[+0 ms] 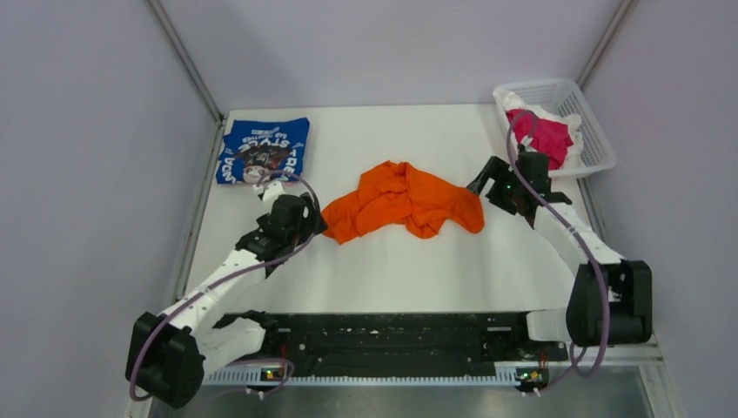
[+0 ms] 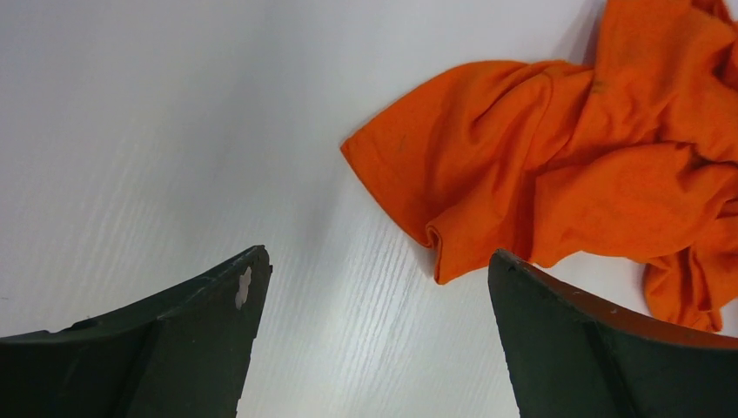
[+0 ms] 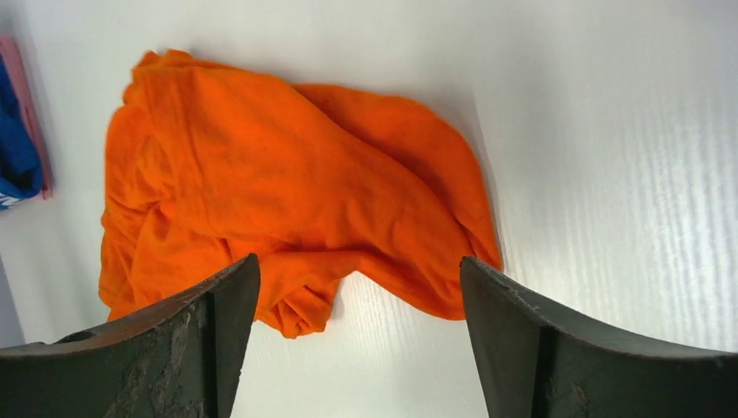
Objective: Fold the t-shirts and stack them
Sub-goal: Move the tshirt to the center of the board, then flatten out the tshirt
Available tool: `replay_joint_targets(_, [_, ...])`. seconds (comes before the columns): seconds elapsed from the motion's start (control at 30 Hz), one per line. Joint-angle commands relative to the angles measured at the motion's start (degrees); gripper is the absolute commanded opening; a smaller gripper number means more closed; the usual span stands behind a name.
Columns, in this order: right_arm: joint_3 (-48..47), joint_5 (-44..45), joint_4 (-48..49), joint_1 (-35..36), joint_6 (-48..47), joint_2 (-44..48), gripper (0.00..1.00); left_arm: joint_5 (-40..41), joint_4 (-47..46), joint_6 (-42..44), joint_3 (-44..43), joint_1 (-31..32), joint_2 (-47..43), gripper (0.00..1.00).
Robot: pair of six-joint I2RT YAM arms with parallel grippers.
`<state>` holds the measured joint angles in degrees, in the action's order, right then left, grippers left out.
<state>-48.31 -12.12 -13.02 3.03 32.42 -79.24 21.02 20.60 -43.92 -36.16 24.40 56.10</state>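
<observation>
Right, both grippers are gaping and holding nothing, and the orange t-shirt (image 1: 402, 202) sits crumpled between them.
Left gripper (image 2: 379, 261): jaws spread wide with only bare table (image 2: 174, 131) in the gap. A folded corner of the orange t-shirt lies just ahead of its right-hand finger, and the rest bunches up further ahead on that side. Right gripper (image 3: 358, 266): jaws also wide, nothing clamped. The shirt's near edge lies just past the tips, in line with the gap, and the heap spreads forward and toward the left-hand finger. Can't tell whether either tip touches cloth. Further out, beyond the left gripper, the blue t-shirt (image 1: 264, 150) lies folded flat, print up, at the table's far left corner. Behind the right gripper's jaws is the white mesh basket (image 1: 600, 148) with red cloth (image 1: 544, 135) in it.
</observation>
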Motion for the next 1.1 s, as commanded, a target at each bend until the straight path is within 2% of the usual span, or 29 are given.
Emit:
replay_joint_targets(0.0, [-1.8, 6.7, 4.3, 2.5, -6.7, 9.0, 0.84, -3.6, -3.7, -2.2, -1.5, -0.4, 7.4, 0.99])
replay_joint_targets(0.17, [-3.1, 9.1, 5.8, 16.5, -18.6, 7.2, 0.85, -7.9, -5.1, -2.0, -6.0, -3.1, 19.6, 0.98])
replay_joint_targets(0.23, [-5.2, 10.9, 4.0, 20.6, -20.0, 3.9, 0.85, -10.3, -5.7, -2.1, -7.4, -4.7, 23.6, 0.95])
replay_joint_targets(0.4, [-7.8, 23.7, -0.7, 30.3, -18.1, -2.8, 0.83, -14.6, -5.9, -3.1, -10.4, -6.1, 31.5, 0.87])
replay_joint_targets(0.47, [-8.0, 25.3, -1.0, 32.9, -17.3, -4.3, 0.83, -15.0, -5.3, -3.6, -11.8, -6.1, 34.6, 0.81])
replay_joint_targets(0.67, [-8.0, 25.2, -0.6, 36.2, -16.0, -7.2, 0.82, -16.2, -6.2, -3.7, -14.4, -6.1, 41.6, 0.69])
replay_joint_targets(0.77, [-8.7, 25.8, -1.2, 37.3, -15.7, -9.2, 0.82, -17.3, -6.3, -3.3, -15.7, -5.9, 43.7, 0.59])
replay_joint_targets(0.87, [-10.2, 28.0, -2.2, 38.8, -15.8, -11.7, 0.82, -16.1, -5.6, -2.9, -16.5, -5.2, 45.2, 0.42])
replay_joint_targets(0.93, [-11.4, 29.9, -2.4, 40.2, -16.7, -13.5, 0.81, -14.0, -4.0, -2.6, -17.3, -4.5, 45.9, 0.23])
replay_joint_targets(0.97, [-11.9, 31.6, -2.4, 41.0, -16.8, -14.4, 0.81, -13.2, -3.5, -2.6, -17.4, -4.3, 46.1, 0.05])
replay_joint_targets(1.0, [-12.8, 33.3, -2.4, 41.9, -17.0, -15.7, 0.81, -12.7, -3.1, -2.6, -17.3, -4.2, 46.1, 0.00])
replay_joint_targets(1.07, [-14.3, 36.8, -3.1, 42.3, -16.9, -17.8, 0.79, -11.8, -2.6, -2.8, -16.8, -4.1, 45.8, 0.00])
